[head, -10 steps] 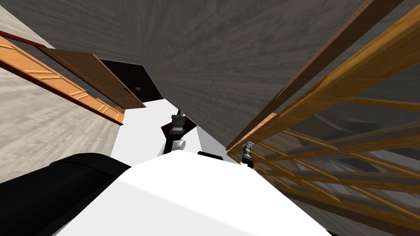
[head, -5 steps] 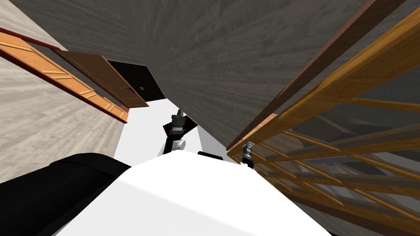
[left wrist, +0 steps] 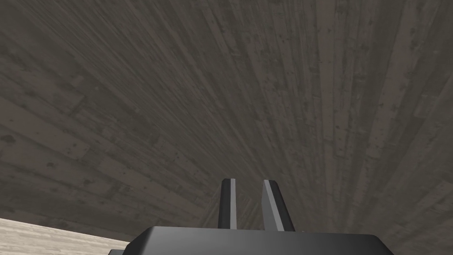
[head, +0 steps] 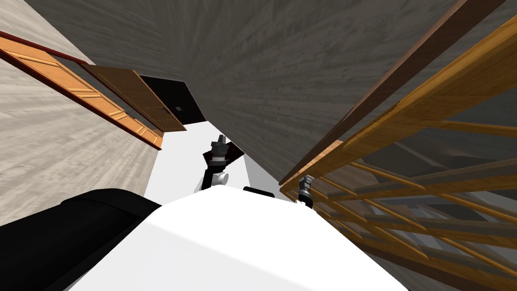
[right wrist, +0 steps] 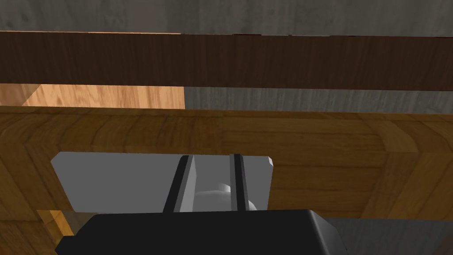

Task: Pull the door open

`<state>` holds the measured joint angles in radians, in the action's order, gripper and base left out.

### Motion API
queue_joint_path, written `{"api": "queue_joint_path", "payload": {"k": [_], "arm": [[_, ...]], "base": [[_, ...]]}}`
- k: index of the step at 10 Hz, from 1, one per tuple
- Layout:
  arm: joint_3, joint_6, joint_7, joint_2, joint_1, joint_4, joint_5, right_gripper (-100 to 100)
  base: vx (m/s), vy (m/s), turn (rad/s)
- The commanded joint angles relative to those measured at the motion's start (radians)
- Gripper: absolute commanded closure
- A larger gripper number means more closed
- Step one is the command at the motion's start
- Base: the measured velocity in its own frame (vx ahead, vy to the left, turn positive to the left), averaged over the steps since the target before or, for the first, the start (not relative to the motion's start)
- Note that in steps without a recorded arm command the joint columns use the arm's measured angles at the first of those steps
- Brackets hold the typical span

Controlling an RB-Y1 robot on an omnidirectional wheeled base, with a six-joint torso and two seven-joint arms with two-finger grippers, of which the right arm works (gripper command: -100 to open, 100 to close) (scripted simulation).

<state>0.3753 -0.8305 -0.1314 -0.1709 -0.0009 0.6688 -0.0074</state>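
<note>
The right hand point(right wrist: 210, 158) is narrowed onto a pale grey, rounded handle point(right wrist: 215, 194), with one finger pressing each side of it. The handle sits on a grey plate point(right wrist: 110, 181) fixed to the honey-brown wooden door point(right wrist: 318, 137). In the head view this door runs along my right side, its bars framing glass panes. Just past the door's edge lies a dark brown frame point(right wrist: 221, 59). The left hand point(left wrist: 247, 182) is held out ahead of me, its fingers close together with nothing between them.
</note>
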Motion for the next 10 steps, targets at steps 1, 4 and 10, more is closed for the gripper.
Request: {"api": "queue_joint_path", "payload": {"k": [1,4,10], "arm": [[0.019,-0.027,-0.016,-0.028,-0.01,-0.048,-0.012,100],[0.019,-0.027,-0.016,-0.028,-0.01,-0.036,-0.012,100],[0.008,-0.028,-0.141,-0.032,-0.007,-0.047,-0.054,100]], "base": [[-0.021,-0.002,0.001],[0.002,0.005,-0.002],[-0.027,-0.009,0.056]]}}
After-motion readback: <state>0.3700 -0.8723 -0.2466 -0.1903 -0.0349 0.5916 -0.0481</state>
